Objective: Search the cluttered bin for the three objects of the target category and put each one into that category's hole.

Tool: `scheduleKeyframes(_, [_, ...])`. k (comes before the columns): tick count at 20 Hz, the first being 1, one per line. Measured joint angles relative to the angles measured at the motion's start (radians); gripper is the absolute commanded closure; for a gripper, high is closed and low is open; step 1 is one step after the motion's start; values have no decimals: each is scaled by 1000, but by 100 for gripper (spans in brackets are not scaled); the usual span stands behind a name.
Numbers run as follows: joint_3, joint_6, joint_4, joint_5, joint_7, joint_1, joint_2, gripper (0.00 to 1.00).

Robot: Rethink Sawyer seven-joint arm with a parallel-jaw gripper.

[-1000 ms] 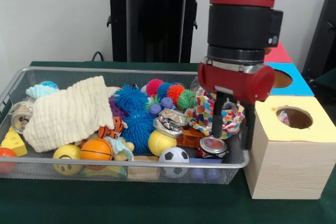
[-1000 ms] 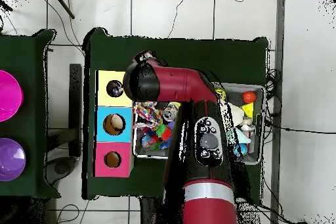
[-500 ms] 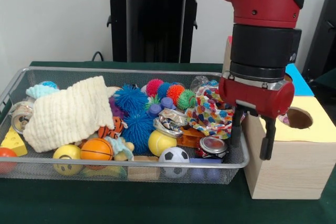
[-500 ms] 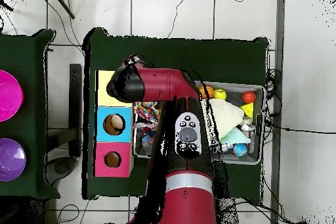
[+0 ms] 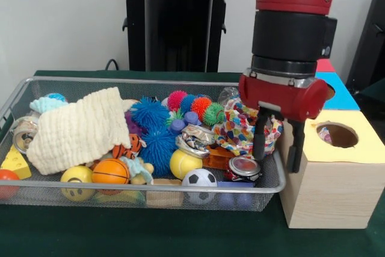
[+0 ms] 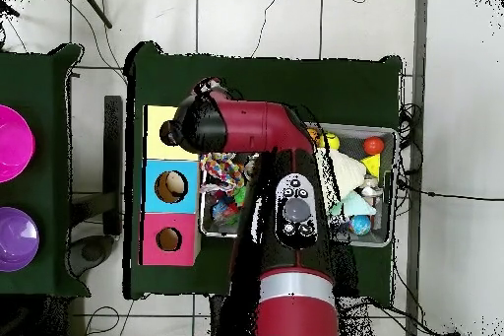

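Even bright light, soft shadows, no glare.

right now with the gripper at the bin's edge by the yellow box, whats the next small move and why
Probably a short shift back over the bin, then down. The gripper is open and empty, held high in front of the wire bin's corner beside the yellow-topped box. One finger hangs well above and in front of the round metal tin, the nearest thing to grasp, though whether it is a target is unclear.

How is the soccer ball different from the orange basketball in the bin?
The soccer ball is white with black patches; the basketball is orange with dark lines. The soccer ball lies nearer the gripper, the basketball just below the cream cloth. Both are small balls near the front wall.
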Motion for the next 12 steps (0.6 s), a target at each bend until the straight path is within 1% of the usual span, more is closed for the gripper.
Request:
scheduleKeyframes(4, [-3,0,34,0,0,-11,-42,0])
scheduleKeyframes(12, [-4,0,87,0,0,-36,-100,0])
